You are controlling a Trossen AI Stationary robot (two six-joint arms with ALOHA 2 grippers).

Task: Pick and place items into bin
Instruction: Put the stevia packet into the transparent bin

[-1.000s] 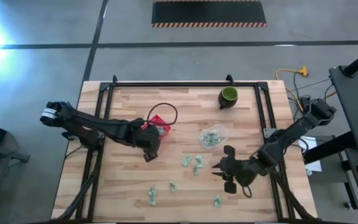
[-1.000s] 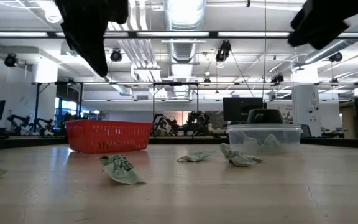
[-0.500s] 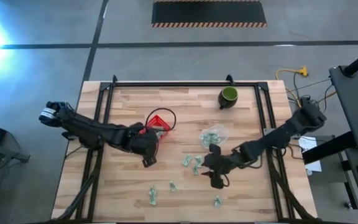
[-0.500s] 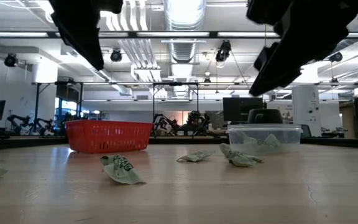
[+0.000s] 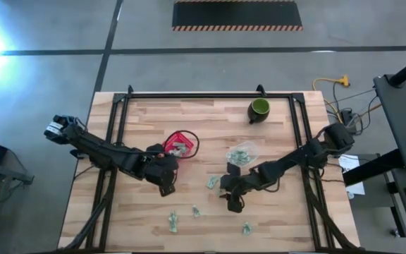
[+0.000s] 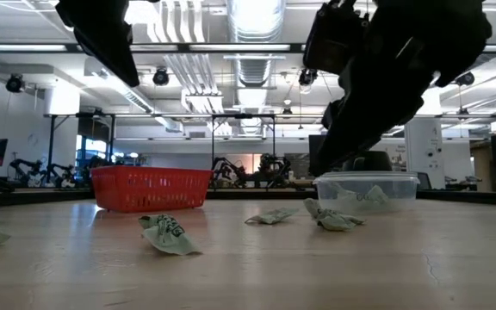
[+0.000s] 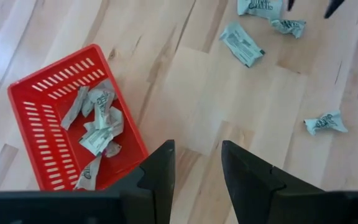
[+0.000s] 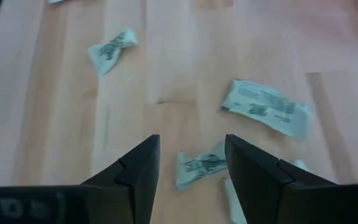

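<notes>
Small pale green-and-white wrapped pieces lie scattered on the wooden table [image 5: 146, 226]: a few mid-table and others [image 5: 173, 222] [image 5: 247, 227] near the front edge. Several more fill the red basket [image 5: 180, 143] and a clear tub [image 5: 242, 155]. My left gripper [image 5: 165, 176] [image 7: 194, 168] is open and hovers just on the near-left side of the basket [image 7: 73, 143]. My right gripper [image 5: 227, 194] [image 8: 191, 168] is open above the mid-table pieces, and one piece [image 8: 201, 165] shows between its fingers. Neither touches anything.
A dark green cup [image 5: 259, 109] stands near the far edge. A black metal frame [image 5: 210, 94] runs along the far side and both flanks of the table. The low view shows the basket [image 6: 151, 188], the tub [image 6: 366, 188] and loose pieces [image 6: 169, 234] [image 6: 332, 217] on the tabletop.
My right gripper has swung from the right side toward the table's left and now stands over the pieces at mid-table. My left gripper has drawn back a little from the basket toward the near edge, uncovering more of the basket. No piece has moved.
</notes>
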